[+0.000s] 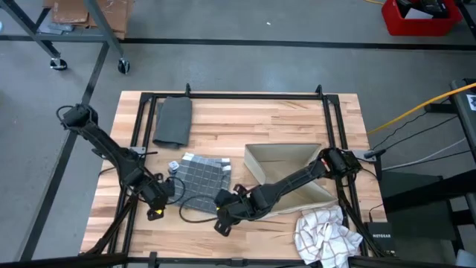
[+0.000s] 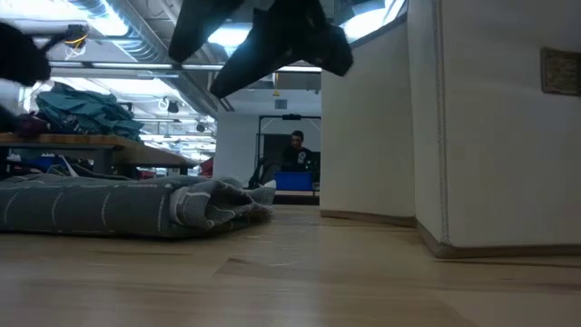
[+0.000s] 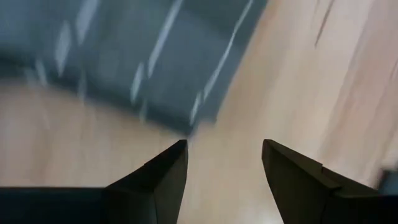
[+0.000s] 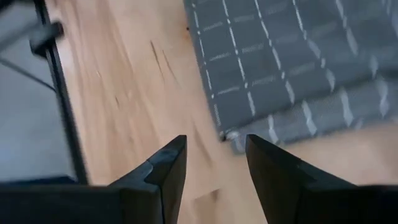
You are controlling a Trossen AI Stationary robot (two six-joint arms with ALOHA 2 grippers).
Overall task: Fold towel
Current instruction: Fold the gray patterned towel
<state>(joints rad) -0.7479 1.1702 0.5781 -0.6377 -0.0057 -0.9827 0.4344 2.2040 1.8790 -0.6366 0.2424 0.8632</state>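
even overhead light on the table, soft shadows; ceiling strips glare in the low view (left wrist view smeared by motion blur).

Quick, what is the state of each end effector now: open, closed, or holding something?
Left end effector: open, empty, beside the grey checked towel.
Right end effector: open, empty, at the towel's corner.

towel: grey, white grid | folded cloth: plain dark grey | table: pale wood
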